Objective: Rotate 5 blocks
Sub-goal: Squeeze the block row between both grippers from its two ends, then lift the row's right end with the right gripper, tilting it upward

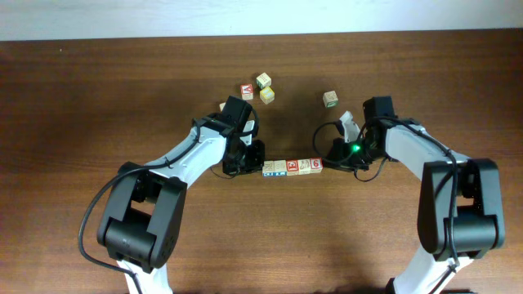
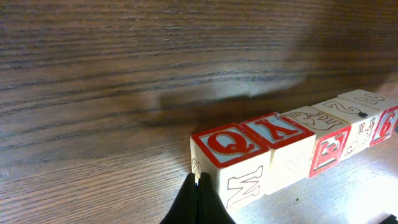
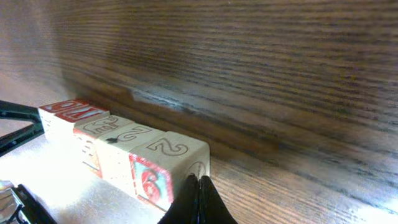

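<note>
Five pale-wood blocks (image 1: 292,167) lie in a straight row at the table's middle. My left gripper (image 1: 259,167) is shut, its tips (image 2: 198,179) against the row's left end, at the corner of the block with a red Q on its back side. My right gripper (image 1: 328,162) is also shut, its tips (image 3: 199,182) touching the right end block, which has a red 6 on top. Neither gripper holds anything. The 6 block also shows far right in the left wrist view (image 2: 387,127).
Behind the row lie loose cubes: a red-faced one (image 1: 247,91), a greenish one (image 1: 262,80), a yellow one (image 1: 267,95), and another green one (image 1: 329,99) near my right arm. The dark wooden table (image 1: 98,98) extends on all sides.
</note>
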{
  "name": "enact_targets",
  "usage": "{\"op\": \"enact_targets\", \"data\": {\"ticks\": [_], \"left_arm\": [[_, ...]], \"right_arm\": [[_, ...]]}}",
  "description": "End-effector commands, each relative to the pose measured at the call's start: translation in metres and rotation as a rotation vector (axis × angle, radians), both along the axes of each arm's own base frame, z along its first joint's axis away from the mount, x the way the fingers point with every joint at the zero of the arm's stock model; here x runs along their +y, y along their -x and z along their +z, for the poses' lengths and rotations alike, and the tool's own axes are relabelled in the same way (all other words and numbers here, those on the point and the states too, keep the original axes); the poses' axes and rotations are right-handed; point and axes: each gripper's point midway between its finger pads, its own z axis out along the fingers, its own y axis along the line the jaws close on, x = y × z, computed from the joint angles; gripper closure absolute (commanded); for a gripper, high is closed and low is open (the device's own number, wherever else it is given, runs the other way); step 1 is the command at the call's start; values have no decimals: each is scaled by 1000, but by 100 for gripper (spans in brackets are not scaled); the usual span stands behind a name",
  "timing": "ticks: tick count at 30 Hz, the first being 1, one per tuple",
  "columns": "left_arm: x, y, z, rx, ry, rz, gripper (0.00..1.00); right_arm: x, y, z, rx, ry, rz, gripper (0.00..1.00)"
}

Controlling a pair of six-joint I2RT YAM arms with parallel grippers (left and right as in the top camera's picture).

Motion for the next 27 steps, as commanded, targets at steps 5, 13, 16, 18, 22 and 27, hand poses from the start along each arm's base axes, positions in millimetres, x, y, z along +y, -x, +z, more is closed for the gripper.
{"op": "enact_targets", "data": {"ticks": [5,13,16,18,22,27], "left_arm": [[-1,7,-7,26,-3,0,100],[-1,7,-7,25,-3,0,100],[-1,6,-7,23,-3,0,100],[-1,6,-7,22,-3,0,100],[-1,6,-7,22,-3,0,100],[-1,6,-7,22,-3,0,100]], "right_arm": [[7,2,-2,7,-30,22,96],[15,3,5,-25,-89,71,96],[17,3,6,-26,-100,73,96],[17,3,7,-27,-105,73,96],[17,1,9,-31,-105,74,96],[18,1,12,-34,-107,86,96]]}}
